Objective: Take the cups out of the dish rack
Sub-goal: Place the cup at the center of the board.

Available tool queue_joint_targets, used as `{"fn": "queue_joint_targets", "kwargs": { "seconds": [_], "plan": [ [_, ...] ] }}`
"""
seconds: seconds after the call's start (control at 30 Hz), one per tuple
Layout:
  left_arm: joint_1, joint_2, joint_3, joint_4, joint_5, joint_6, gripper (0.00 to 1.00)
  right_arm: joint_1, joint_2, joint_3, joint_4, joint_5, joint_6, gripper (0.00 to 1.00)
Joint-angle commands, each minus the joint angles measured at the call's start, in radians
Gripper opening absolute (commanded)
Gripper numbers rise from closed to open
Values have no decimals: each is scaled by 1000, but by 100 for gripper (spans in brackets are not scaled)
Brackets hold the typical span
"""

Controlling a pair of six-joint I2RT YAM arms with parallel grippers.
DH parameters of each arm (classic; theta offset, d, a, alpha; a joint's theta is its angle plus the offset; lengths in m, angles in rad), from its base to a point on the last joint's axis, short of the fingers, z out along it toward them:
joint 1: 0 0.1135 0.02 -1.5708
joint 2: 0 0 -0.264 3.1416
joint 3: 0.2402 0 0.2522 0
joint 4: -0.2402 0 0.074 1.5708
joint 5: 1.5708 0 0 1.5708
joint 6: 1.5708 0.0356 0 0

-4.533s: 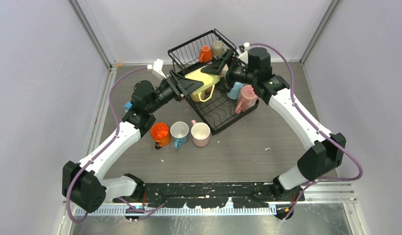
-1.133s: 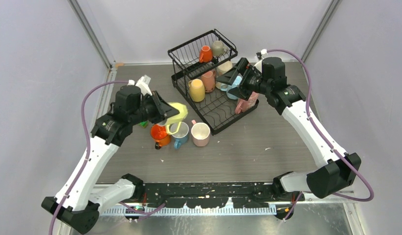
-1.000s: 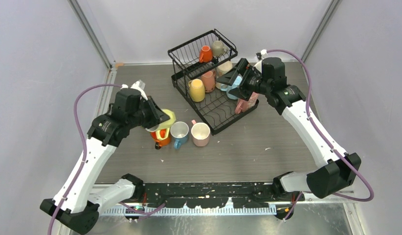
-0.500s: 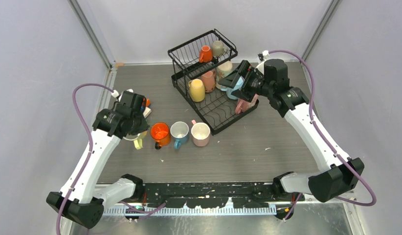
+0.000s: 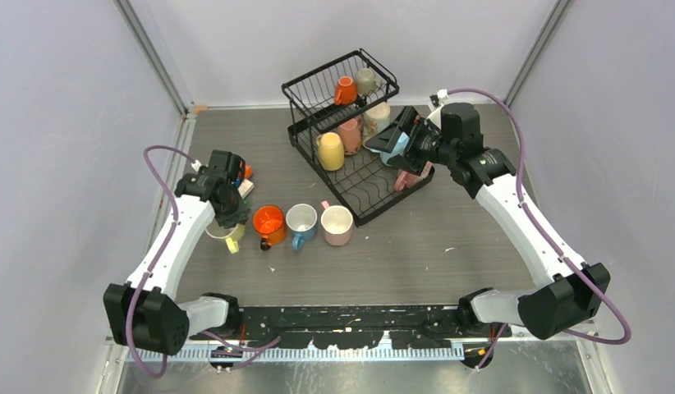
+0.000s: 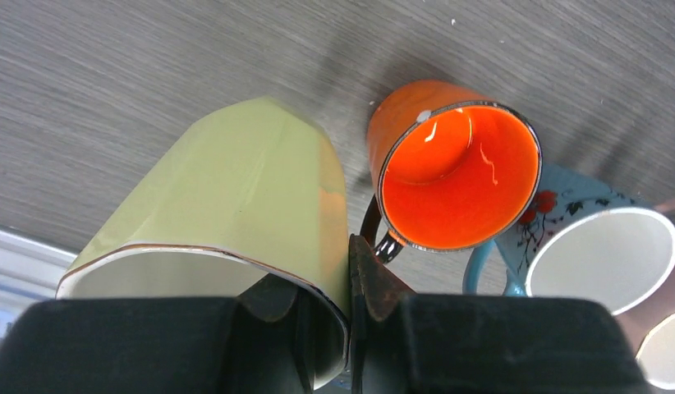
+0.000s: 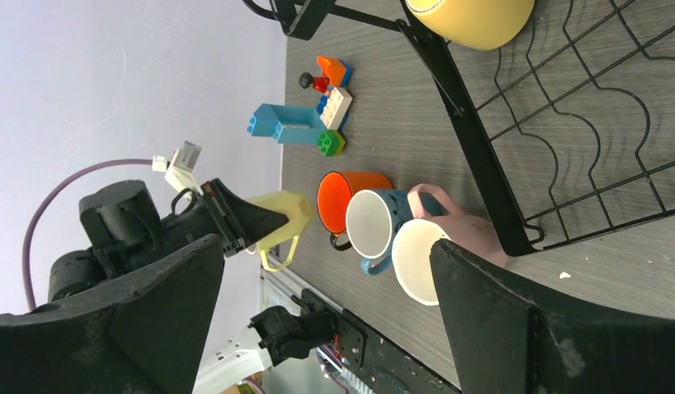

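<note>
The yellow cup (image 6: 236, 189) is plain, the orange cup (image 6: 457, 176) glossy, the blue cup (image 6: 557, 201) red-flowered.

Top view: fixed, high above the near edge of the table (image 5: 449, 234), looking down on all of it and the rack (image 5: 363, 176).
Left wrist view: very near, looking past the left tool (image 6: 322, 287) at the yellow cup (image 6: 236, 189) and orange cup (image 6: 461, 176).
Right wrist view: farther off, turned sideways, looking between the fingers of the right tool (image 7: 328, 246) across the table; shares both cups.

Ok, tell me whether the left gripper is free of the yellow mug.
No, the left gripper pinches the yellow mug's wall at its rim.
</note>
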State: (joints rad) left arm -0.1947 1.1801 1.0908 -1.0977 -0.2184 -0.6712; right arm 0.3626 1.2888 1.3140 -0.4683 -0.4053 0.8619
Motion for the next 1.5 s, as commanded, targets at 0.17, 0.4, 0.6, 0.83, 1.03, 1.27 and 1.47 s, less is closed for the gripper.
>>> {"fn": "queue_joint_targets", "kwargs": {
  "seconds": [0.17,0.4,0.6,0.83,1.03,1.27,1.47],
  "plan": [
    [96,73,-49,169,86,-3,0,-3,-20,-9,45,-24,-24,100],
    [133,134,-88,224,135,-21,0,-2,-15,-9,46,-27,-26,100],
    [153,153,-117,251,137,-27,0,-2,-10,-6,46,-28,-26,100],
    [159,177,-146,288,151,-34,0,-2,-3,-3,43,-27,-26,100],
    [161,166,-139,288,140,-27,15,-3,-6,-6,42,-21,-26,100],
    [161,142,-116,277,152,-18,33,-2,-3,-6,43,-21,-23,100],
    [162,110,-87,258,159,-16,38,-2,0,-7,45,-18,-18,100]
  ]
}}
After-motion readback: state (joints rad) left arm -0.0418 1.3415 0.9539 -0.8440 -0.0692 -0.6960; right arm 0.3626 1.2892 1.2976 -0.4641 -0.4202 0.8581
